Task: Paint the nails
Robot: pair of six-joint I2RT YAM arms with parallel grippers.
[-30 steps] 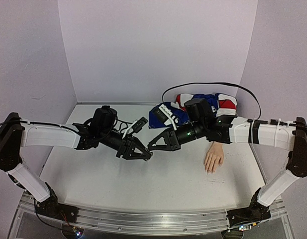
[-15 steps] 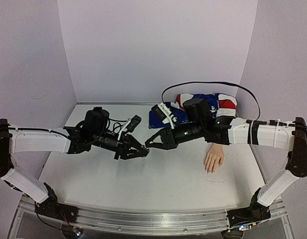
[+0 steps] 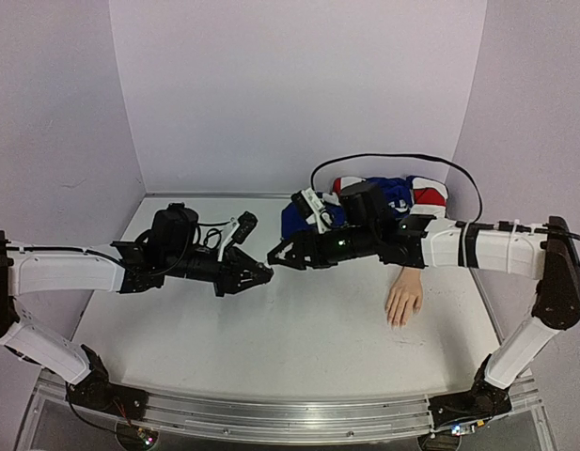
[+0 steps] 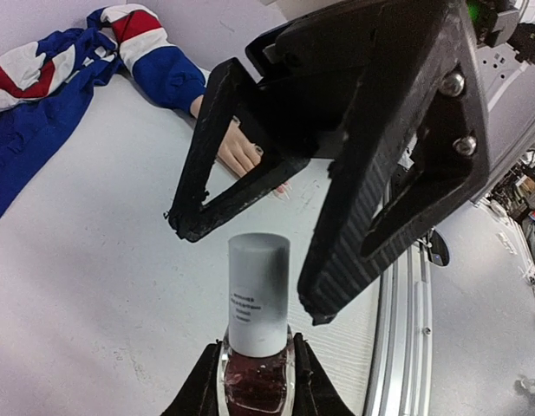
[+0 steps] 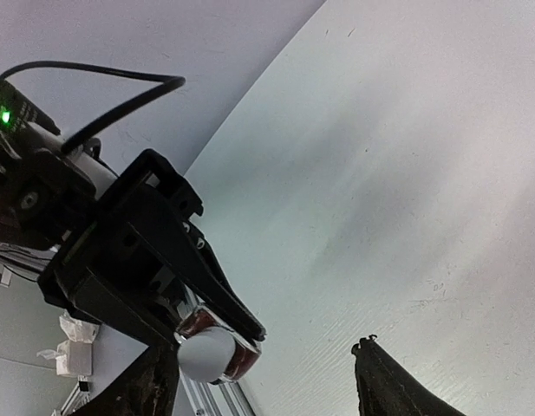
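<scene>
Left end effector (image 3: 259, 274) meets the right end effector (image 3: 274, 256) over the worktop (image 3: 299, 362); the nails (image 3: 397, 321) lie at 4 o'clock. Left wrist: left clamps the nail-polish bottle (image 4: 257, 386), right gapes wide at its white cap (image 4: 258, 277). Right wrist: cap sits off-centre at 7 o'clock, so closing could skew it.

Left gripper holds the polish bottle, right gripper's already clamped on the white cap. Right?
No. The right gripper is open, fingers spread wide beside the white cap, not clamped on it; the left wrist view shows this. The left gripper does hold the polish bottle.
</scene>
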